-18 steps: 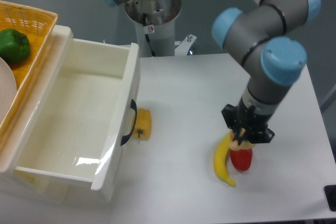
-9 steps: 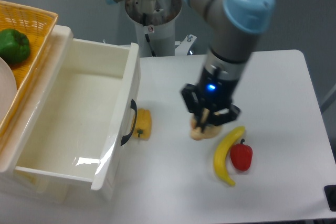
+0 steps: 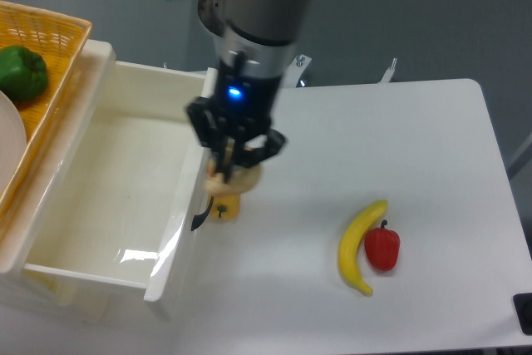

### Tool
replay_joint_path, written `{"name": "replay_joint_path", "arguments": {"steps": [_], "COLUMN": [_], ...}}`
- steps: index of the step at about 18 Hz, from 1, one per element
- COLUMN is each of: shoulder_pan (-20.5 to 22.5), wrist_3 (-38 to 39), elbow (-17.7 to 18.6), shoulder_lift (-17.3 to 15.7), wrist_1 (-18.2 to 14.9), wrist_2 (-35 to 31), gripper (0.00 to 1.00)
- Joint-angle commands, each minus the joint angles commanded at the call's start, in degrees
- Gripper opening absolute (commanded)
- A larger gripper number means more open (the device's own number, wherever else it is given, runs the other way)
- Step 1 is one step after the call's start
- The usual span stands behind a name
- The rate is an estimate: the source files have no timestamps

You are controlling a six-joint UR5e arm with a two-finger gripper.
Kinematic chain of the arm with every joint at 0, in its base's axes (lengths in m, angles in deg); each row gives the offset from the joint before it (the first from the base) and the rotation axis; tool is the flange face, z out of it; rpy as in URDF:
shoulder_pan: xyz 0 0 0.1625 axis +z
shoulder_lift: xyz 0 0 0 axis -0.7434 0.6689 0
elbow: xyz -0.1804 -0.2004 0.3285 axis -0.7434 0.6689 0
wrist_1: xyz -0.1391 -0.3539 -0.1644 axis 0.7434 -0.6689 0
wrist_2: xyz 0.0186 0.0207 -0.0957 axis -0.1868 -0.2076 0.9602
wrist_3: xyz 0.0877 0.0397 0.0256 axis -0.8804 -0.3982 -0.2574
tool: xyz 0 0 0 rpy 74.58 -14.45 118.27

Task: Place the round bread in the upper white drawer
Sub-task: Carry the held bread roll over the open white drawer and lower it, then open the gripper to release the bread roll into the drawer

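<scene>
Progress, judged from the present view: transport under way, placement not yet done. Round bread (image 3: 235,179) sits clamped between the fingers of the gripper (image 3: 230,170), clear of the table (image 3: 432,164) and close to the front wall of the upper white drawer (image 3: 108,197), directly above the small yellow pepper (image 3: 224,207) beside the black handle (image 3: 202,212). Remaining, by estimate: carry over the front wall, lower, release inside.

Bread: only a small tan, rounded portion shows below the fingers; knotting and creases not discernible, being largely hidden by the tool.

Drawer: pulled out, glossy white, deep-walled, no contents visible.

Other items: banana (image 3: 357,248) and red pepper (image 3: 382,247) lying touching on the table, well apart from the gripper; woven basket (image 3: 50,35) behind the drawer, holding a green pepper (image 3: 21,72).
</scene>
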Motion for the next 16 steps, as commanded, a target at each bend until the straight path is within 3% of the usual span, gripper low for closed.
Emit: {"name": "replay_joint_path", "arguments": {"steps": [6,7,8,9,10,11,12,16], "shoulder_pan": [-3.87,-4.4,-4.84,-5.19,-5.54,-6.16,-6.42,-7.48], "wrist_3": [0.89,0.89,0.89,0.89,0.8,0.54,0.62,0.8], "elbow": [3.69,3.87,3.96,4.13,4.4,4.83,5.01,5.89], "shoulder_lift": [-0.09,0.0,0.09,0.09,0.09,0.09,0.0,-0.17], "wrist_1": [4.14,4.14,4.14,4.14,4.14,4.23,4.23,4.14], "wrist_2": [0.0,0.0,0.0,-0.09,-0.17,-0.44,-0.79,-1.67], "gripper": [0.0,0.09,0.32,0.42,0.62,0.9,1.0,1.0]}}
